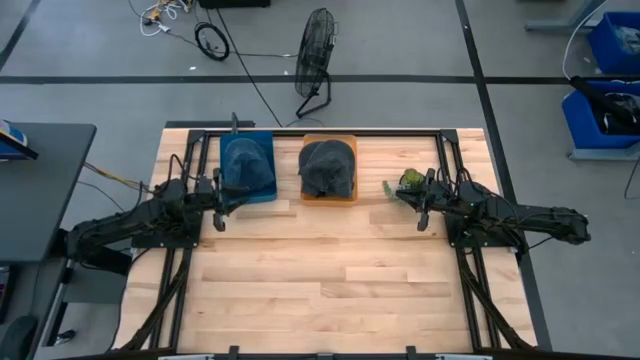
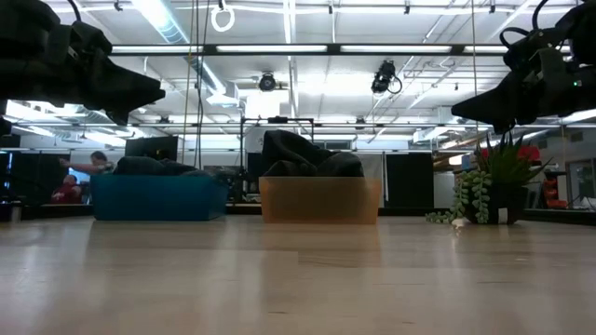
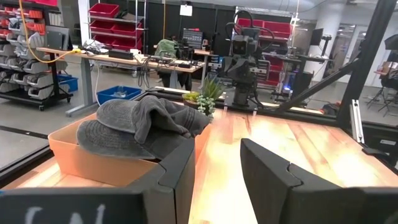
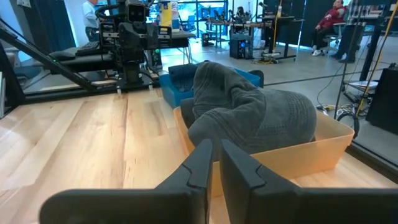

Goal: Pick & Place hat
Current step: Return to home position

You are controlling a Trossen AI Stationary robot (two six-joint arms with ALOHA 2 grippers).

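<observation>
Pale wood tabletop (image 1: 330,270) on a grey shop floor, w/ a fan (image 1: 318,40) standing on the floor beyond it. An orange bin (image 1: 330,199) sits at the tabletop's far edge, approx. mid-width. Black caps (image 1: 328,165) fill it. They are dark charcoal fabric, soft & crumpled, heaped one on another so the pile rises well above the rim. The left wrist view shows a rounded brim low in the pile w/ a folded crown slumped over it. How many caps are in there can't be told.

A blue bin (image 1: 247,196) stands just beside the orange bin on its left, w/ a narrow gap btwn them. One more dark cap (image 1: 245,160) lies in it, bulging a little over the rim. A small potted plant (image 1: 410,181) stands near the orange bin on its right, apart from it.

The left gripper (image 3: 214,146) hangs above the tabletop to the left of the orange bin, out past the blue bin, and faces the orange bin. Its fingers are spread w/ nothing btwn them. The right gripper (image 4: 216,146) hangs to the right of the orange bin, just past the plant, also facing it. Its fingers are drawn together to a thin slit and grasp nothing. Both arms are held raised above the tabletop's sides.
</observation>
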